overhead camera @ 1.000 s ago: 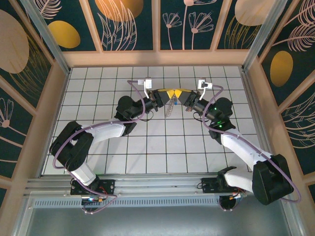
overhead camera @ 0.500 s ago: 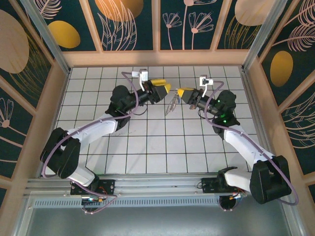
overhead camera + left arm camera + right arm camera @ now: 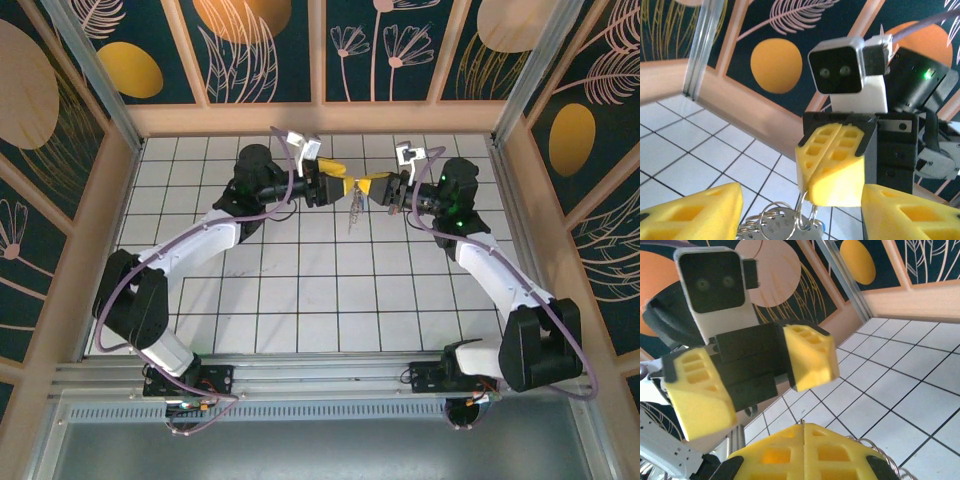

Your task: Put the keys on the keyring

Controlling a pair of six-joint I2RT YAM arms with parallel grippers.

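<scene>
You see the white tiled surface (image 3: 300, 290) below both raised arms, left gripper (image 3: 340, 186) at upper centre with fingers apart, right gripper (image 3: 376, 188) facing it with fingers clamped together on the keyring (image 3: 354, 212), which dangles between them clear of the tiles.

The keyring (image 3: 782, 222) is shiny, smooth metal. The right end effector (image 3: 834, 192) has dull yellow plastic fingers. The worktop (image 3: 300, 290) is smooth white tile.
</scene>
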